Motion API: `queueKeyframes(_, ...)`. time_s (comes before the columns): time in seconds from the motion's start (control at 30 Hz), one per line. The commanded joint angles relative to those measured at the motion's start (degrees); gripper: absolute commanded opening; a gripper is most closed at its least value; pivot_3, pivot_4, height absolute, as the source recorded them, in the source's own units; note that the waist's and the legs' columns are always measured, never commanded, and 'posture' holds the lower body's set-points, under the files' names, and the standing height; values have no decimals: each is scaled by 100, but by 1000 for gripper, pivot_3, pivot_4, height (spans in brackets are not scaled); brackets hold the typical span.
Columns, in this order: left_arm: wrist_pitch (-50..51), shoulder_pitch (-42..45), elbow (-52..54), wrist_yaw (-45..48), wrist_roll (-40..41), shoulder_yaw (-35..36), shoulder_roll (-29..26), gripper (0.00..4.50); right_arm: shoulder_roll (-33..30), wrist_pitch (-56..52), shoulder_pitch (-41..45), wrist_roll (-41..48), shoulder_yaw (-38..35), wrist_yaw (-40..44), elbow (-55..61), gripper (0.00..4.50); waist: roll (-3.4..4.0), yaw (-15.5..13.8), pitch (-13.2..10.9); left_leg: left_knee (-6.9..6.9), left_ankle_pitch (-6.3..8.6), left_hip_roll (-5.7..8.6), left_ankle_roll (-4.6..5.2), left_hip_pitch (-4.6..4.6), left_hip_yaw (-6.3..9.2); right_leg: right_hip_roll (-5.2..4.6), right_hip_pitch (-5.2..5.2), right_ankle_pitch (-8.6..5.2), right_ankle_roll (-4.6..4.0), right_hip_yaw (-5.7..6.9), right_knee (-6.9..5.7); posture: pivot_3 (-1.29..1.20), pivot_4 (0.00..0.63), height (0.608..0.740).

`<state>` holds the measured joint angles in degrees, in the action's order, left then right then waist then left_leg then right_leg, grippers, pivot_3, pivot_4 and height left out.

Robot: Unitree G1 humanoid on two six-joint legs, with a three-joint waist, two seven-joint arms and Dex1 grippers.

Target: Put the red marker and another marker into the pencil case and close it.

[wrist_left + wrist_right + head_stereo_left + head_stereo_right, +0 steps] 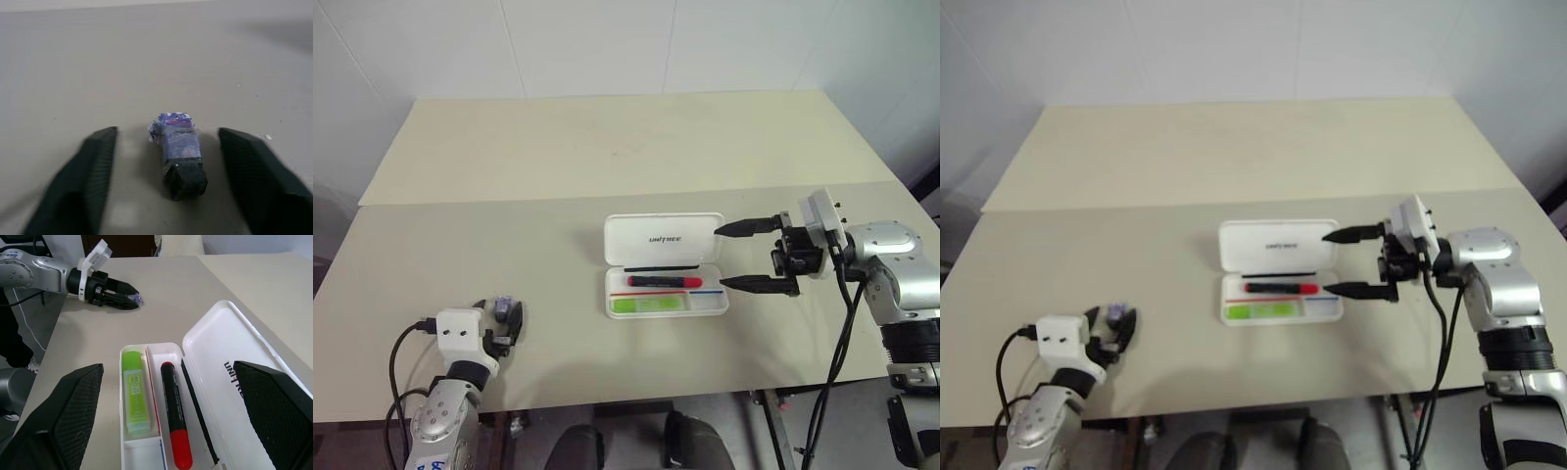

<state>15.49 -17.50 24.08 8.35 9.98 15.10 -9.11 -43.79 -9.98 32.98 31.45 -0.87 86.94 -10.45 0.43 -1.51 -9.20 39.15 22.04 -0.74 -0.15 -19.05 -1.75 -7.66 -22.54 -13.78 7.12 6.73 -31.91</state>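
The white pencil case lies open at the table's middle, its lid tilted back. In its tray the red marker lies lengthwise, black barrel and red cap, with the short light-green marker in the compartment in front of it. My right gripper hovers open at the case's right end, one finger level with the lid, the other level with the tray, touching neither. My left gripper sits low at the front left, open, its fingers on either side of a small purple-wrapped stub with a black end.
The beige table has a seam across it, with a second panel behind. The wall stands past the far edge. My left arm's cable loops near the front left edge.
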Motion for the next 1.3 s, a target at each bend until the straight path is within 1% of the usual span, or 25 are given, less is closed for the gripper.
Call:
queueKeyframes(0.03,258,-77,-70,-49,25,-66,28,1825,-35,40,101,135,-221,141,179,4500,2,0,2,0,0,0,0,1,0,0,0,0,0,0,0,0,150,740)
queueKeyframes(0.17,428,-91,47,-137,20,-67,57,430,-15,73,101,133,-228,103,171,4500,2,0,3,0,0,0,0,0,-1,-1,0,0,-1,-2,0,0,150,740)
queueKeyframes(0.23,448,-74,108,-186,50,-51,95,398,-7,88,108,128,-230,95,155,4500,2,0,3,0,0,0,0,0,-1,-1,0,0,-1,-2,0,0,150,740)
queueKeyframes(0.4,-16,183,390,-77,416,101,251,398,24,196,148,67,-220,83,26,4500,-2,0,2,0,0,-2,0,-4,1,-1,-2,0,-1,1,1,0,150,740)
queueKeyframes(0.53,-301,458,594,189,704,217,81,398,44,340,168,5,-240,30,-146,4500,-9,5,4,0,1,-1,0,-6,1,0,-3,0,-1,2,3,0,150,740)
queueKeyframes(0.67,-956,710,688,760,950,301,-224,398,48,479,175,-45,-278,-40,-340,4500,-10,17,4,0,1,-1,-1,-7,-2,1,-4,0,-2,8,4,0,150,740)
queueKeyframes(0.8,-977,1000,669,1000,1322,398,-463,398,31,559,130,-82,-327,-82,-444,4500,-10,10,4,1,1,1,-1,-7,-5,0,-4,1,-1,11,4,0,150,740)
queueKeyframes(0.93,-1157,1094,382,1999,1325,-1,-1071,398,-23,656,70,-180,-423,-169,-540,4500,-9,16,4,3,1,-2,-1,-8,-9,4,-4,0,-1,21,4,0,150,740)
queueKeyframes(1.0,-1225,1120,270,2319,1319,-174,-1252,398,-34,712,70,-219,-461,-182,-581,4500,-9,17,4,3,1,-2,-1,-6,-19,4,-4,0,-1,22,6,0,150,740)
queueKeyframes(1.13,-1151,1561,-86,3101,1310,-721,-1682,398,-205,726,-69,-246,-651,-232,-568,4500,-10,-9,3,3,1,-4,0,-7,-23,5,-4,0,-1,28,6,0,150,740)
queueKeyframes(1.2,-1131,1818,-298,3251,1229,-925,-1763,398,-263,751,-146,-271,-739,-248,-565,4500,-10,-9,4,3,1,-5,-1,-7,-23,4,-3,1,-1,30,5,0,150,740)
queueKeyframes(1.3,-1085,2448,-718,3513,1155,-1366,-1684,398,-375,709,-397,-246,-929,-316,-400,4500,-13,0,5,4,1,-5,0,-4,-25,5,-1,1,-1,30,3,0,150,740)
